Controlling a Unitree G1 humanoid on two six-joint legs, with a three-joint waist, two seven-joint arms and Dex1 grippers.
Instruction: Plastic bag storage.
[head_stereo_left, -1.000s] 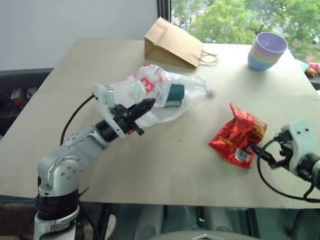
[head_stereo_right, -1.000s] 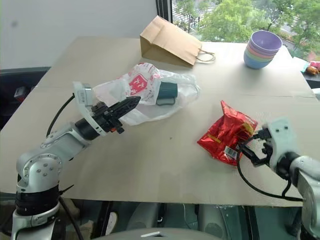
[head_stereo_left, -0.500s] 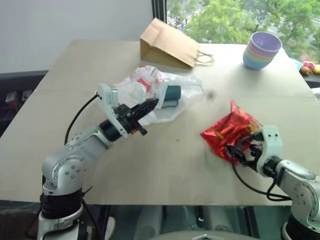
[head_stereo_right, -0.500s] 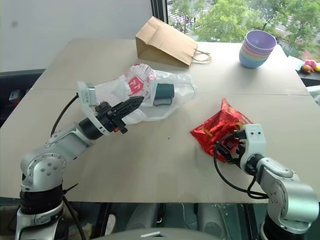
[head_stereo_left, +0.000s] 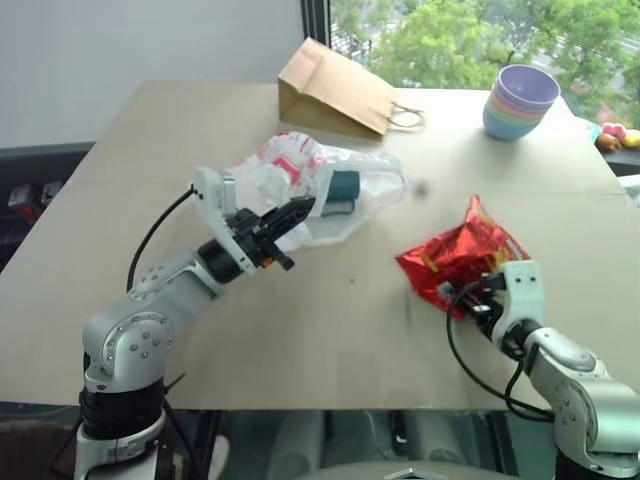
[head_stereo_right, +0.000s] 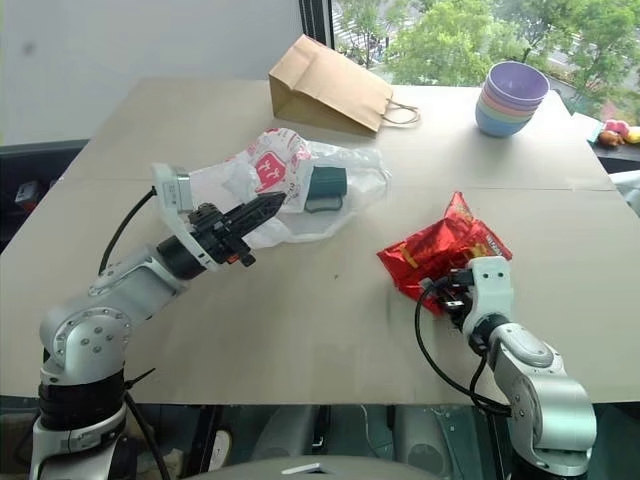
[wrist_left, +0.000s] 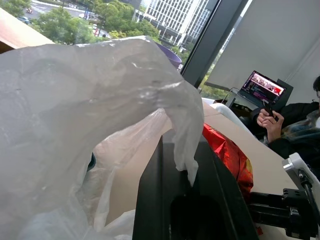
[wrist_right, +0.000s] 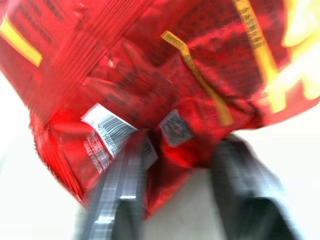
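— Two grippers were over the table, yes? Where did the plastic bag lie?

— It lay crumpled just on the near side of the brown paper bag, a dark teal thing showing through its film. Its nearest fold was pinched in the left gripper, whose black fingers were pressed together on the thin plastic and held it lifted off the board.

— And the right gripper?

— It sat at the near edge of the red snack packet, which lay to the right of the plastic bag and a little apart from it. One finger stood on each side of the packet's lower corner, by the barcode; I couldn't tell whether they were already squeezing it.

— Anything else on the table?

— A stack of pastel bowls, off to the right of the paper bag, by the window. Beyond the table a seated person sat near a laptop.
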